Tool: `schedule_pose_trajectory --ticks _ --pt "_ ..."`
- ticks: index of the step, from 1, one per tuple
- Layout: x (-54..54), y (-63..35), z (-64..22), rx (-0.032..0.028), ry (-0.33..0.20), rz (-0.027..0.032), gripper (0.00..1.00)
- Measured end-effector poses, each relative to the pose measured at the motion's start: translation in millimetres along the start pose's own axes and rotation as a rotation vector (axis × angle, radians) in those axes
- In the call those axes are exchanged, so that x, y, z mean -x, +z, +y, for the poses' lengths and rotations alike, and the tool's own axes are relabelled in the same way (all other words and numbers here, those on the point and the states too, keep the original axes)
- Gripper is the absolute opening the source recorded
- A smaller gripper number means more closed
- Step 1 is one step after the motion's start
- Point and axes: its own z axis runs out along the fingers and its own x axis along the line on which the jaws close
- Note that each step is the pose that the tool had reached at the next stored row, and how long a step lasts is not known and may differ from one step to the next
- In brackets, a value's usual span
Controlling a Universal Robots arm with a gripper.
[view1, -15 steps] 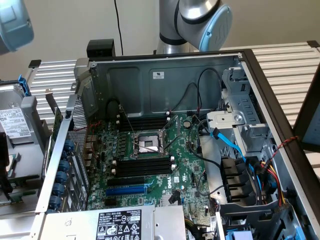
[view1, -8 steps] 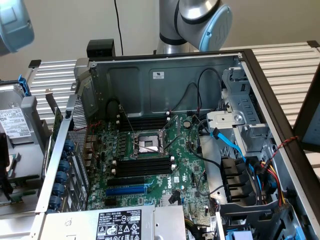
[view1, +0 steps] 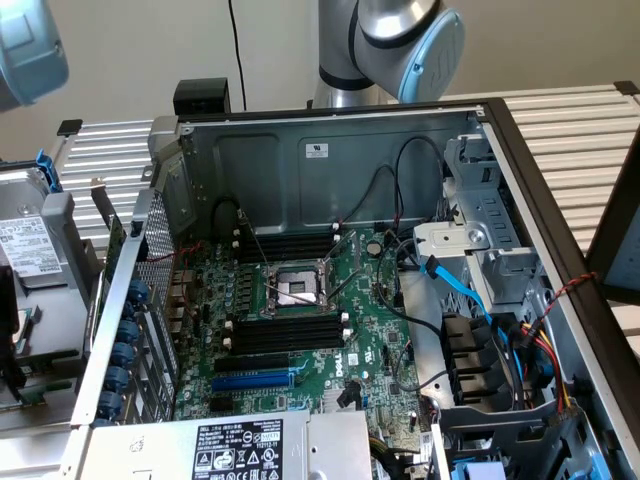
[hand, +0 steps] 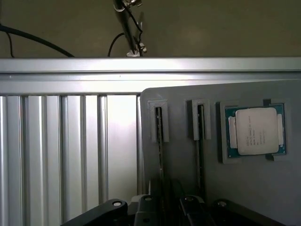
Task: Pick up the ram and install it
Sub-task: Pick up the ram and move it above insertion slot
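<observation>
In the exterior view, an open computer case (view1: 330, 150) is lying on its side on a ribbed metal table (view1: 590, 130). The motherboard (view1: 375, 330) is facing up inside it. The processor socket (view1: 295, 290) is sitting near the board's middle, with black memory slots (view1: 285, 335) lying just below it and a blue expansion slot (view1: 250, 382) beside those. The robot arm (view1: 400, 40) is rising behind the case's far wall.

In the wrist view, a grey tray (hand: 181, 165) is resting on the table. The ram (hand: 160, 136) is standing on edge in a narrow tray slot and is showing as a thin dark strip. A second stick (hand: 201, 136) is standing the same way in the neighbouring slot. A processor (hand: 256, 131) is lying flat in a pocket further along the tray. The gripper (hand: 167, 203) is hovering over the tray's near end, its fingers (hand: 146, 201) standing apart with nothing clamped between them. The ram's strip is running toward the gap between them. Whether they are touching it cannot be told.
</observation>
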Motion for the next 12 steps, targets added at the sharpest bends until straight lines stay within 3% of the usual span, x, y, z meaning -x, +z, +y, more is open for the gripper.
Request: schedule_pose_trajectory --ticks 2,3,12 --pt "0.0 0.0 0.0 0.0000 0.000 0.0000 0.22" --pt "0.0 0.0 0.0 0.0000 0.000 0.0000 0.15" --pt "0.0 0.3 0.2 -0.0032 -0.018 -0.0001 0.15"
